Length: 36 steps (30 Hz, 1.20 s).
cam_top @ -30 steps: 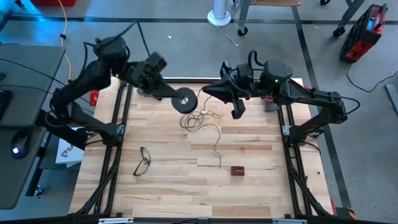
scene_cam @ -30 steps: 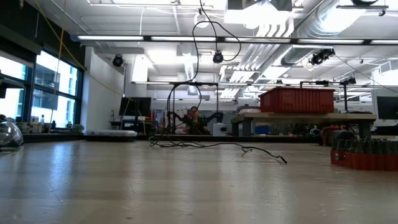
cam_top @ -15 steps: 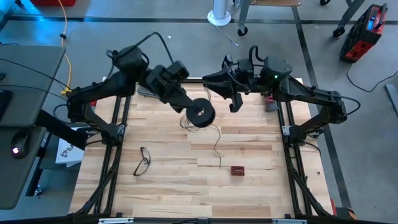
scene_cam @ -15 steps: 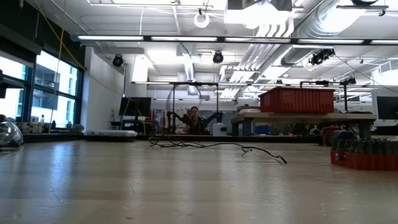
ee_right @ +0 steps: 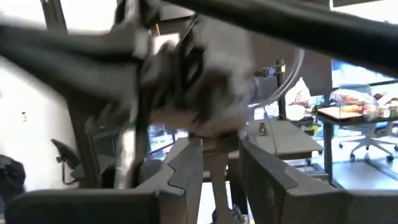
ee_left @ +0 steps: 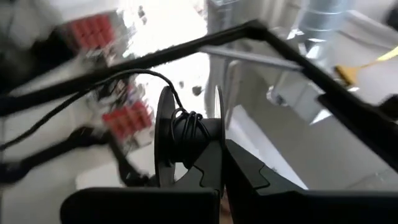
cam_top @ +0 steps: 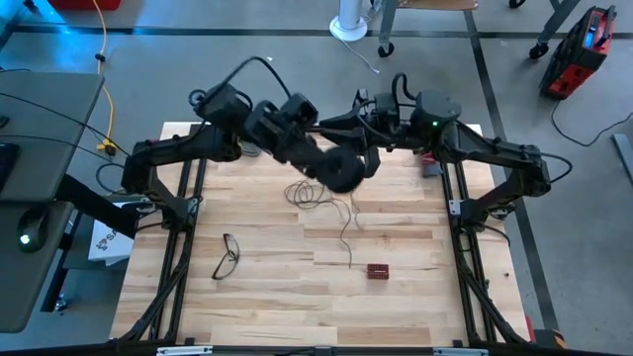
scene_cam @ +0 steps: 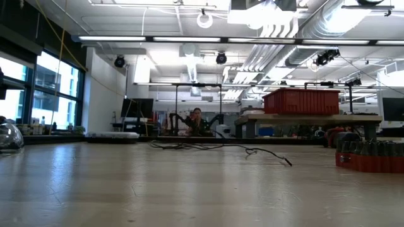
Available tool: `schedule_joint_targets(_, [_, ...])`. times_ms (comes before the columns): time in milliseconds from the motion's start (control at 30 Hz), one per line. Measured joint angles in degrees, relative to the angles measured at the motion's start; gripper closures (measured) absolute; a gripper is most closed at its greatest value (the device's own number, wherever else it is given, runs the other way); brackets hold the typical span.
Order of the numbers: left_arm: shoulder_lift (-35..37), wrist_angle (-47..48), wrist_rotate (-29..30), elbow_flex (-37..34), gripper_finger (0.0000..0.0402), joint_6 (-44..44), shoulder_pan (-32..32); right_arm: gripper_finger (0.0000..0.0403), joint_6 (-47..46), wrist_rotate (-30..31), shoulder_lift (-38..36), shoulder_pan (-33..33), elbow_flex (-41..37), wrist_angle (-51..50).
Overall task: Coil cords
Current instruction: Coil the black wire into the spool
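- Since the earlier frames, the left arm has swung rightward across the far half of the table [cam_top: 257, 307], carrying the reel [cam_top: 341, 170] from just left of mid-table to just beside the right gripper [cam_top: 368, 166].
- Eyeglasses [cam_top: 227, 255] lie on the near-left boards.
- Clamped tight on the rim of one of the reel's discs is the left gripper [ee_left: 214, 163], with dark wire wound between the reel's two discs.
- Loose wire [cam_top: 326, 203] lies in loops on the boards below the reel, a tail running toward the small red block [cam_top: 378, 270].
- Partly parted, the right gripper's fingers [ee_right: 186, 171] frame the blurred reel; whether they touch it cannot be told.
- A red bin [scene_cam: 301, 101] sits on a bench beyond the table, its contents hidden.
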<state>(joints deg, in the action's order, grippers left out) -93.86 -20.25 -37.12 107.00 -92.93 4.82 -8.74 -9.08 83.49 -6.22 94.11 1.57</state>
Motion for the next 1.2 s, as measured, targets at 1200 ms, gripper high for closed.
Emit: schedule_joint_targets(1200, [4.85,-3.7,9.26,0.06,0.0401,9.62,2.34,0.0304,5.91,-0.15,-2.63,0.44,0.0,-3.9])
